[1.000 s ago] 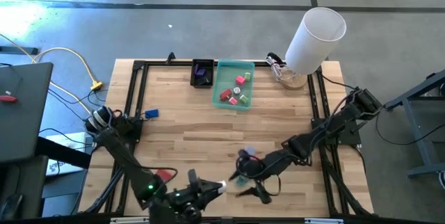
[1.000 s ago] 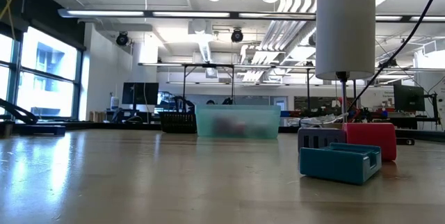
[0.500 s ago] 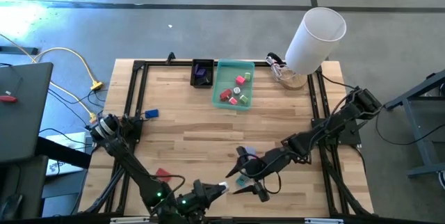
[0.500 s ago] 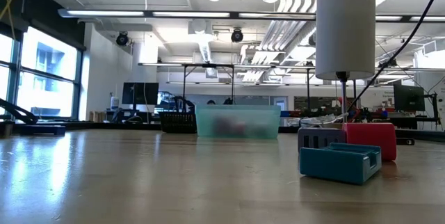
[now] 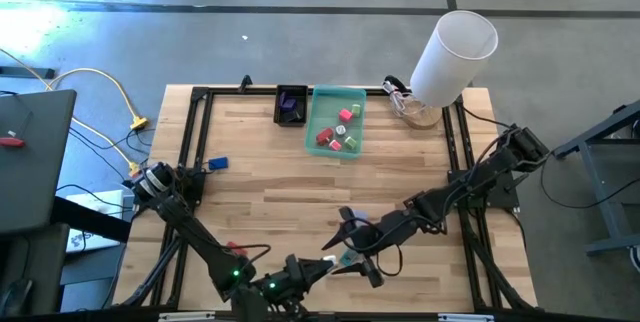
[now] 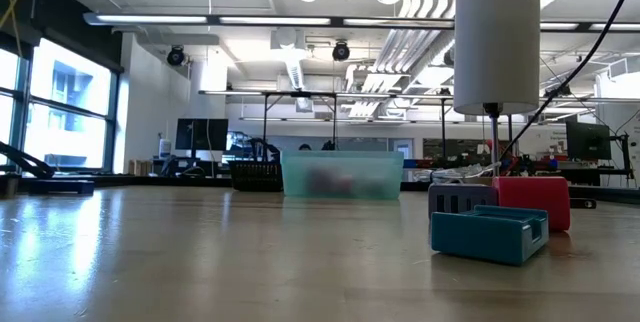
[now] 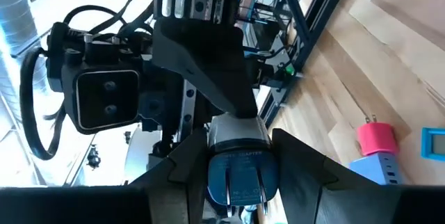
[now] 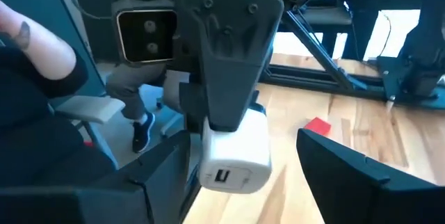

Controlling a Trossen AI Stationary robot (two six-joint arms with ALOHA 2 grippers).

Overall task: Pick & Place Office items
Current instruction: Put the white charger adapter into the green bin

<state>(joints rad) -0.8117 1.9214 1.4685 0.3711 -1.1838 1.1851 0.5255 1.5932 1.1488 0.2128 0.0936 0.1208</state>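
A white charger block (image 8: 233, 151) with a blue pronged end (image 7: 243, 179) hangs above the near middle of the table. My left gripper (image 5: 322, 266) is shut on it. My right gripper (image 5: 355, 246) faces it from the right, open. Its fingers (image 8: 348, 175) stand on either side of the charger's port end. Under them lie a teal block (image 6: 489, 233), a red block (image 6: 531, 202) and a grey one (image 6: 460, 199). More small items are a red piece (image 5: 232, 249) and a blue piece (image 5: 216, 164). My left gripper pinches the charger between its two fingers (image 7: 177, 175), by two opposite sides near the blue pronged end (image 7: 217, 175). The fingers lie level and come from the table's near left. The charger is lifted clear of the table. My right gripper: whether a finger touches the charger (image 7: 236, 120), I cannot tell.
A translucent green tray (image 5: 352, 94) holding several small pieces stands at the far middle, with a small black tray (image 5: 291, 92) to its left. A big white cylinder (image 5: 452, 57) stands at the far right corner. A person's sleeve (image 8: 28, 50) shows beyond the table.
My left gripper has carried the white charger toward the table's right, up to my right gripper, and has rolled about its own axis on the way. The charger stays clear of the table and now sits between my right gripper's fingers.
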